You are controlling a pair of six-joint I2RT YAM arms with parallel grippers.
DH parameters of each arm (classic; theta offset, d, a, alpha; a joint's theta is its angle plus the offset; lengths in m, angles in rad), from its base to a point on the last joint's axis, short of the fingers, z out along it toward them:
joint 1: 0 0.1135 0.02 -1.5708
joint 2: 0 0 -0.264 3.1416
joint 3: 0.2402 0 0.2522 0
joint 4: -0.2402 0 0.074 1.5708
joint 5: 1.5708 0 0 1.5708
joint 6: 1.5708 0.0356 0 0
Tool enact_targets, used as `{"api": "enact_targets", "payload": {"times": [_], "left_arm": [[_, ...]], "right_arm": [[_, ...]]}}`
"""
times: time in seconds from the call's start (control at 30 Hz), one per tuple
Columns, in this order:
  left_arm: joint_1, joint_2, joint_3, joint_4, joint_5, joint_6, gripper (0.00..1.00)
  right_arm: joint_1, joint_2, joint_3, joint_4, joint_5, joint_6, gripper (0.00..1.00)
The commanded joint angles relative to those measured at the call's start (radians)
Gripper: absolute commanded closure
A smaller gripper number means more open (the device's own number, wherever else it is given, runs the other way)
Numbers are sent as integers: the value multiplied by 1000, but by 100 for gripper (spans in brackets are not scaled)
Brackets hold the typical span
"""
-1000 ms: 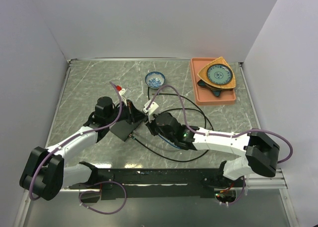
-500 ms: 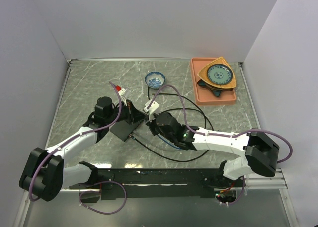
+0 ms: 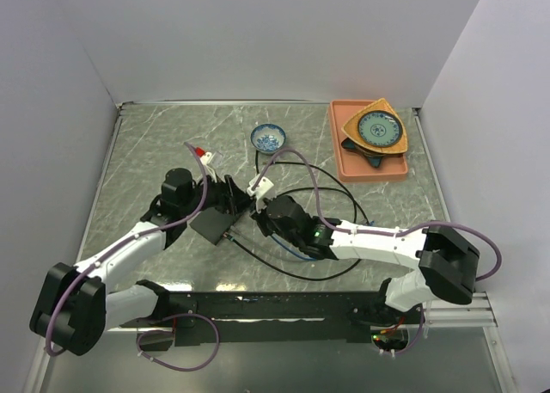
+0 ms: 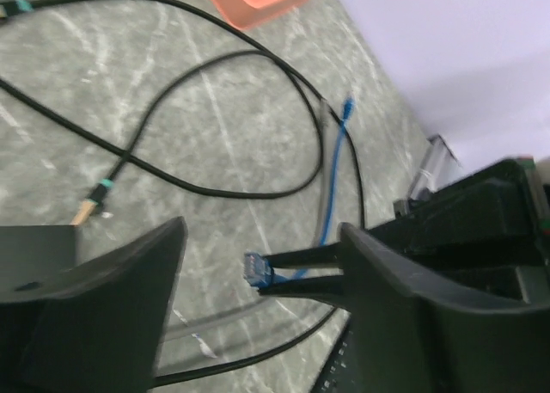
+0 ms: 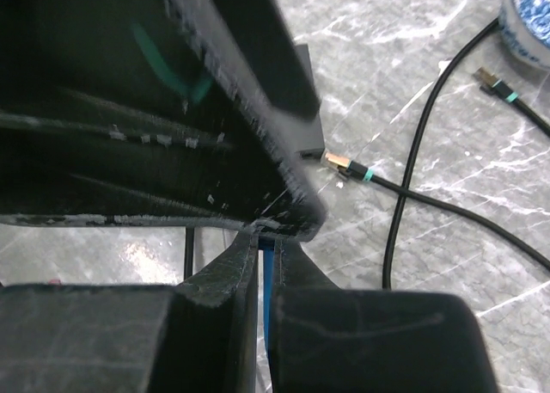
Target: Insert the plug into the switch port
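Desk (image 3: 137, 152) of grey marbled stone, top view, both arms reaching to the middle. Flat matte-black rectangular switch (image 3: 210, 226) lies flat on it, on the near side of the left tool (image 3: 232, 195) and just left of the right tool (image 3: 258, 212). The two tools are close together by the switch's far-right corner; cannot tell from here how either one stands. Thin black cable (image 3: 344, 205) loops on the desk right of the tools. Thin blue cable (image 3: 292, 252) runs beside the right arm. Small blue-and-white ceramic bowl (image 3: 268, 138) farther back, well apart from the switch. Salmon-pink plastic tray (image 3: 378, 171) at far right holds stacked plates.

Left wrist view: left tool's two dark fingers (image 4: 103, 307) are spread wide, nothing gripped. Seen through the gap, the right tool's slim tips pinch the small blue plug (image 4: 256, 269), blue cable trailing away behind it. Black cable loops beyond. Gold-tipped connector with a teal band (image 4: 93, 205) lies on the desk at left.

Right wrist view: right tool's fingers (image 5: 223, 281) are pressed together on the blue cable. The plug end is hidden under the dark bulk of the left arm above. A corner of the switch shows past that arm, with the gold-tipped connector just beside it. Bowl rim at top right.
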Motion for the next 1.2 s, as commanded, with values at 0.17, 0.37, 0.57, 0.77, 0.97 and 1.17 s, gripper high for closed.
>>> {"api": "enact_targets", "payload": {"times": [0.17, 0.37, 0.57, 0.77, 0.97, 1.17], "left_arm": [[13, -53, 30, -103, -253, 41, 9], [73, -36, 21, -125, -276, 37, 8], [168, -5, 2, -151, -281, 34, 6], [230, 58, -4, -165, -287, 37, 5], [295, 145, -8, -153, -243, 12, 10], [334, 205, -16, -124, -207, 5, 17]], "right_arm": [[-8, 20, 11, -8, -53, -40, 100], [-34, 78, 61, -83, -140, -60, 100], [-101, 159, 127, -162, -278, -62, 100], [-124, 273, 231, -258, -358, -103, 100], [-126, 373, 320, -337, -367, -106, 100], [-127, 429, 348, -353, -363, -105, 100]]}}
